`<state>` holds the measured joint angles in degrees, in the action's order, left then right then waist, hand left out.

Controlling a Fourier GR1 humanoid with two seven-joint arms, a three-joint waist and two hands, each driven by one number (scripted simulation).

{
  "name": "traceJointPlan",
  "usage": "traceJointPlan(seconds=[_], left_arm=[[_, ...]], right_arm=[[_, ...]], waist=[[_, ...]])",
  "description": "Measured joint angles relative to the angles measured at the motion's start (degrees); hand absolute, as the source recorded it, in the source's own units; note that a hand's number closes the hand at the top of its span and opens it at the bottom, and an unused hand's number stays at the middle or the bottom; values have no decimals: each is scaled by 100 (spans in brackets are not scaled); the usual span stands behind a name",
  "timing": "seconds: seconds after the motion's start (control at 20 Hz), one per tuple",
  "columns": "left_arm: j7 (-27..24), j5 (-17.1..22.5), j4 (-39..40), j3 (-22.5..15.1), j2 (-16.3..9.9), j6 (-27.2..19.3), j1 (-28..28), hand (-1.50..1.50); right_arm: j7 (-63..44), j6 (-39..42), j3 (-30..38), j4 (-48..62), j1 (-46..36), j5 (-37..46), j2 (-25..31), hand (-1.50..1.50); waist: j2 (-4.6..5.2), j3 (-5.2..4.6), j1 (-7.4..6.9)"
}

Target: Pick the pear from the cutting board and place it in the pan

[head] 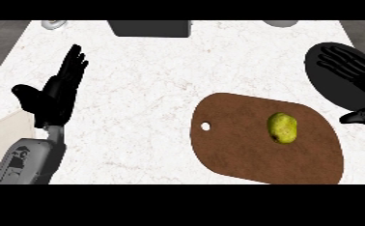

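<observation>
The pear (282,128) lies on the brown cutting board (242,148), toward its right half, touched by neither hand. The right hand (341,65) hovers above the black pan (335,92) at the right edge, fingers straight and released, the pear below and to the left of its fingertips. The left hand (57,92) rests open at the left, fingers up, well apart from the board.

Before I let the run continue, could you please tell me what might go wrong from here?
1. The right robot hand hangs over the black pan, so its dark fingers are hard to pick out against it.
2. The pear lies on the cutting board and could roll when touched.
</observation>
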<state>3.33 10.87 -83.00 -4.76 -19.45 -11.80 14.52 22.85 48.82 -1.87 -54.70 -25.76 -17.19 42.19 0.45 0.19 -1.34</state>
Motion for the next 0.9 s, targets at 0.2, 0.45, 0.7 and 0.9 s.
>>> traceJointPlan(seconds=[0.2,0.45,0.7,0.9], left_arm=[[-129,-19,119,81,31,30,23,0],[-146,-45,64,77,67,77,-61,0],[-112,-127,112,85,80,51,1,0],[-81,-129,106,89,113,76,0,0]], right_arm=[[169,-150,-182,164,-12,346,-86,-150],[342,-345,-492,291,-85,739,-187,-150],[479,-477,-868,145,-90,928,-364,-150],[654,-573,-1125,-44,-16,1025,-366,-150]], waist=[[6,-2,6],[6,-1,-17],[0,-2,8],[-8,-4,28]])
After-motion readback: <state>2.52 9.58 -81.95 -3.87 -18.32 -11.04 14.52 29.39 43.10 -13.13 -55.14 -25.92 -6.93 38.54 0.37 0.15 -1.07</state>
